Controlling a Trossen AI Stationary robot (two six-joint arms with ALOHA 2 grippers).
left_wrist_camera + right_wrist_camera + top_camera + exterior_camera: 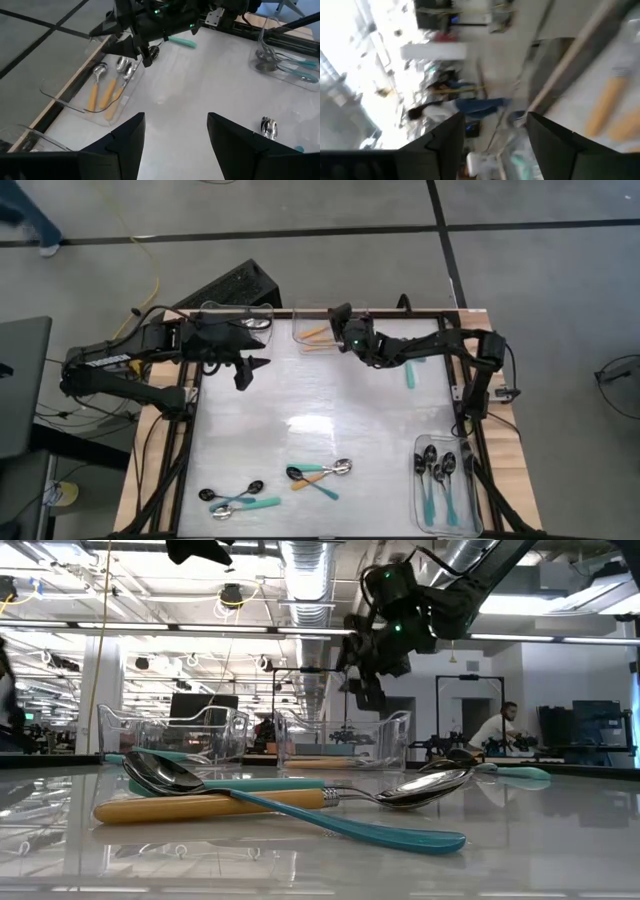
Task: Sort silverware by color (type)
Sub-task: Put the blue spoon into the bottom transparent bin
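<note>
High view shows the right gripper (338, 317) hanging slack-jawed and empty over the far-edge bin (322, 327) of orange-handled spoons (314, 333), so a clipped bin wall could tip it, while unsorted spoons (318, 475) wait near the front edge.
</note>
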